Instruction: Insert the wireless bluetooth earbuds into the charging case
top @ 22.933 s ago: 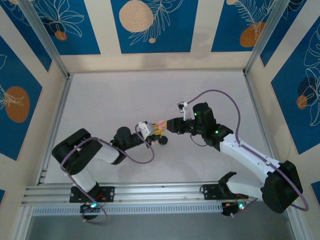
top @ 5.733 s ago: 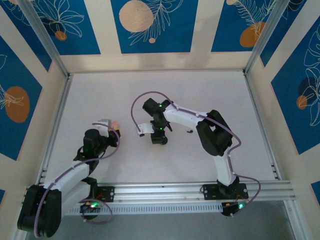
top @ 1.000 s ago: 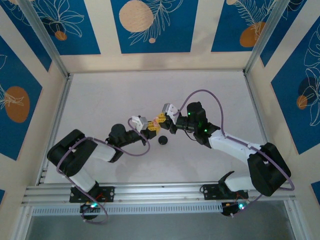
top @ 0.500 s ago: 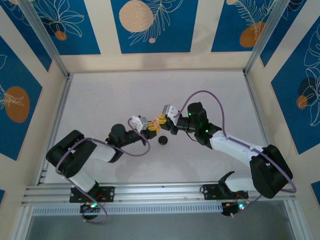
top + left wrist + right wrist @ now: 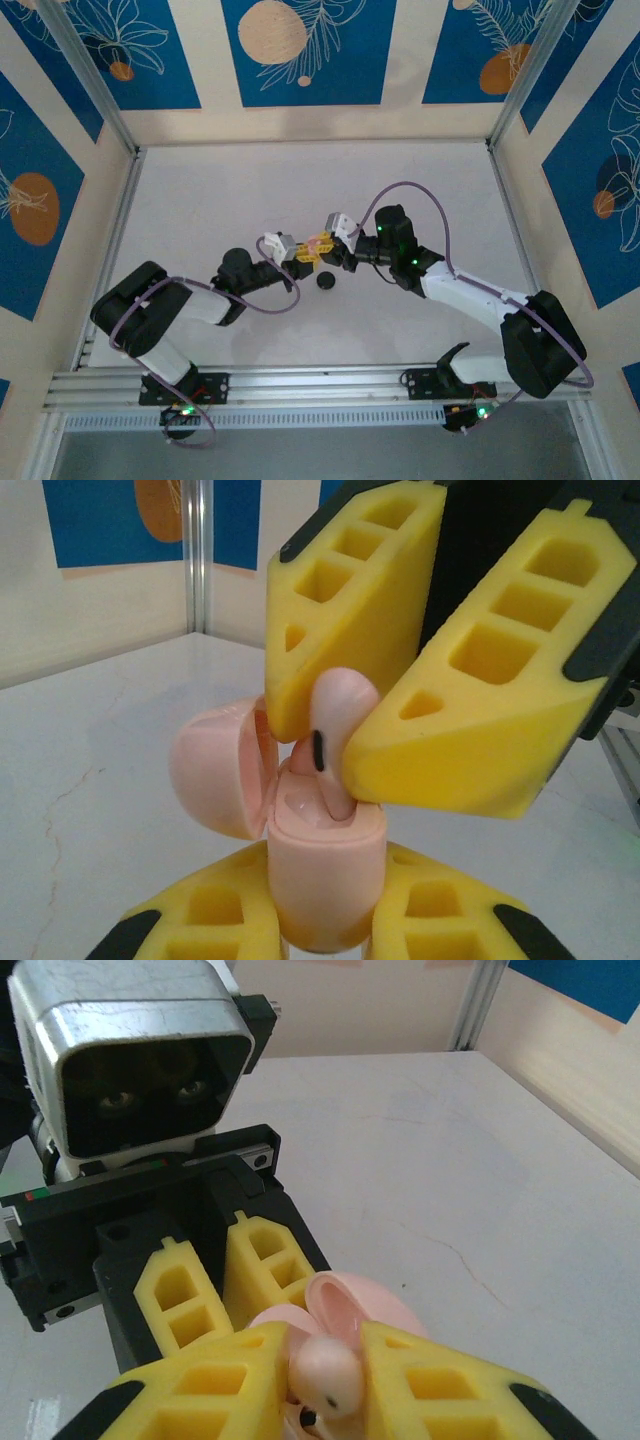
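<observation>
**A:** Wide shot first: the white table point(image 5: 420, 180), with the left arm point(image 5: 190, 300) and the right arm point(image 5: 470, 290) both reaching inward. They meet just behind the black case point(image 5: 326, 281).

**B:** And that black case sits alone on the surface, nothing touching it. All the action is just on its far side.

**A:** Talk me through the pincers.

**B:** The left gripper point(image 5: 325, 935) is clamped tight on the pink charging case point(image 5: 325, 875), a yellow finger on either side of the lower half. It's holding the case upright with the mouth facing up.

**A:** And the other one?

**B:** The right gripper point(image 5: 325, 1380) is narrowed right down, its fingertips directly over that open mouth. It's pinching the pink earbud point(image 5: 335, 705).

**A:** The lid point(image 5: 215, 770)?

**B:** Hinged wide open, folded back off the mouth and standing beside the right gripper's fingertips.

**A:** So where's the bud exactly?

**B:** Also just behind the black case, squeezed between those two yellow tips. The rounded head stands above the rim, and the stem, with its small dark mark, points down into the case's hollow. Whether the tip has bottomed out in there, I can't tell.
</observation>
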`<state>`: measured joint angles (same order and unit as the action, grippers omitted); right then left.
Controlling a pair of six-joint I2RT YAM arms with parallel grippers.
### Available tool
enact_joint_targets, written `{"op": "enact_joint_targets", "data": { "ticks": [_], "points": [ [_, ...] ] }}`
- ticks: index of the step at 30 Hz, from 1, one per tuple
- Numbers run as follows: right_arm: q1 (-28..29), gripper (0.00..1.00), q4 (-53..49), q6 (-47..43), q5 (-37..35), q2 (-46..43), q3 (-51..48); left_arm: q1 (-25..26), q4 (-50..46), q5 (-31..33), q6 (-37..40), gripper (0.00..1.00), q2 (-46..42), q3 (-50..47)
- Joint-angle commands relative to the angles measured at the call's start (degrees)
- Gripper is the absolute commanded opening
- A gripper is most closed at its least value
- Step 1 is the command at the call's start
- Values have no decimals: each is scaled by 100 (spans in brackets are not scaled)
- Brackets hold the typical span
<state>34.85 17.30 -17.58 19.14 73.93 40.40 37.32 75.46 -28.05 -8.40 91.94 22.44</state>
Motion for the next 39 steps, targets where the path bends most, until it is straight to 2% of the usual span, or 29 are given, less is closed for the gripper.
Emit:
{"op": "enact_joint_targets", "data": {
  "ticks": [1, 10, 20, 31, 36, 39],
  "points": [
    [-6, 26, -404, -13, 237, -81, 25, 30, 513, 88, 105, 10, -220, 46],
    [-26, 31, -346, 78, 375, -150, 88, 30, 513, 79, 141, 10, -212, 51],
    [-48, 43, -263, 252, 501, -368, 160, 29, 505, 54, 199, 10, -168, 42],
    [-78, 49, -198, 548, 809, -606, 255, 34, 461, 85, 331, 10, -133, 13],
    [-153, 50, -260, 1066, 750, -815, 293, 35, 461, 92, 372, 10, -146, -7],
    [-206, 46, -486, 1618, 633, -973, 356, 31, 448, 98, 392, 10, -162, -20]
  ]
}}
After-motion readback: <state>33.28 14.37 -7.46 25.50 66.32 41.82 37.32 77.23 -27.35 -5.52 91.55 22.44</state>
